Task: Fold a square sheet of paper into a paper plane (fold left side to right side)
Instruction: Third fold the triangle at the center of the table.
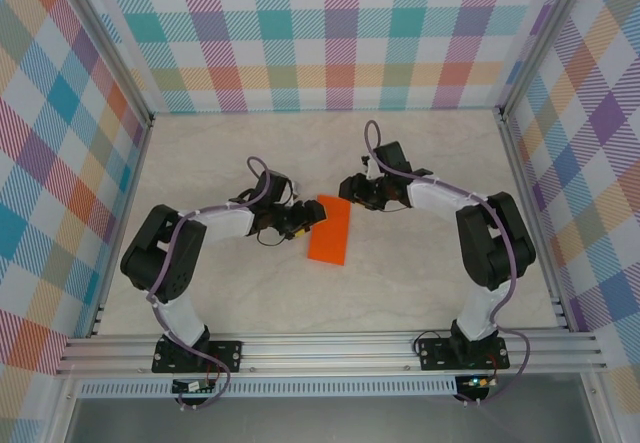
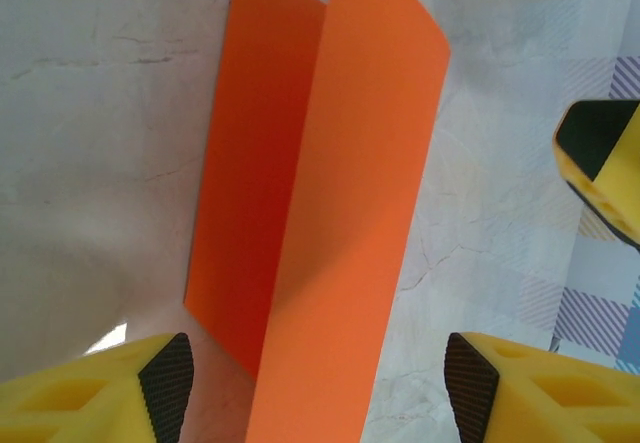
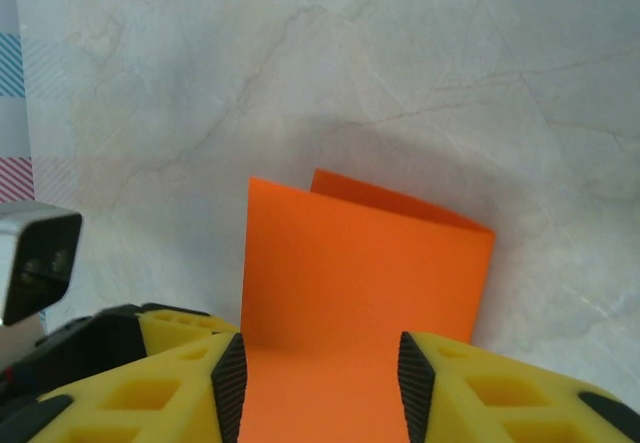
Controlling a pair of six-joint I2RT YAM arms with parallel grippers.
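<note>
The square sheet of paper [image 1: 330, 231] is bright orange and lies folded in half as a narrow rectangle at the table's middle. In the left wrist view the paper [image 2: 350, 213] has its top flap standing slightly off the lower layer. My left gripper [image 1: 303, 220] is at the paper's left edge, open, and its fingers [image 2: 165, 388] stand wide on either side of the paper. My right gripper [image 1: 350, 191] is at the paper's far end, open. In the right wrist view the paper [image 3: 370, 263] runs between that gripper's black pads [image 3: 230, 383] without being pinched.
The table [image 1: 420, 153] is pale marble, walled by plaid panels on three sides. An aluminium rail [image 1: 330, 348] runs along the near edge by the arm bases. The right gripper's yellow finger [image 2: 600, 163] shows at the right of the left wrist view.
</note>
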